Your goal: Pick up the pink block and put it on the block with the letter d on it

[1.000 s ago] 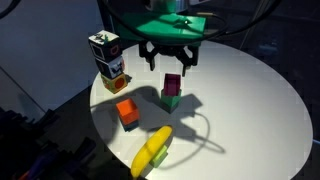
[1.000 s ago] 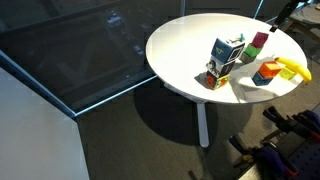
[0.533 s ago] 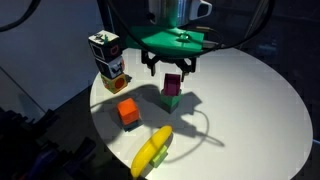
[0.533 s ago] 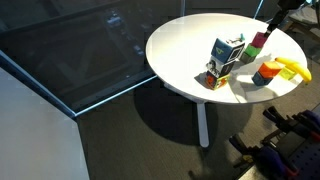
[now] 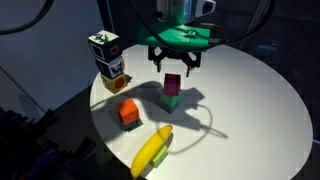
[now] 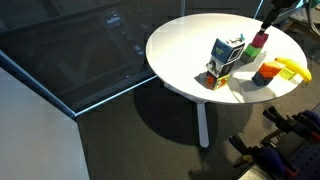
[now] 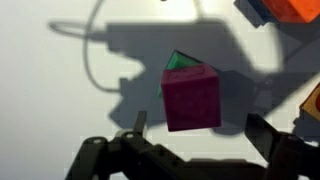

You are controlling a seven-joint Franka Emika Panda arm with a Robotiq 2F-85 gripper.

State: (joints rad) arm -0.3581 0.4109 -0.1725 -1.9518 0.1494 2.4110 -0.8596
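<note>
The smooth, square-edged pink block (image 7: 191,98) sits on a green cube (image 7: 178,62) showing at 12 o'clock; the gripper (image 5: 174,64) hangs wide open, empty.

The round white table (image 5: 250,100) carries one small magenta-pink cube (image 5: 172,87), two green cubes (image 7: 180,63), one orange-red cube (image 5: 127,112), three black-edged printed cubes (image 5: 104,47) and one yellow banana (image 5: 152,152).

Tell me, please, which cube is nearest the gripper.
The pink block, atop the green cube, right below the open gripper; the orange cube and the printed cubes stand off to the side.
</note>
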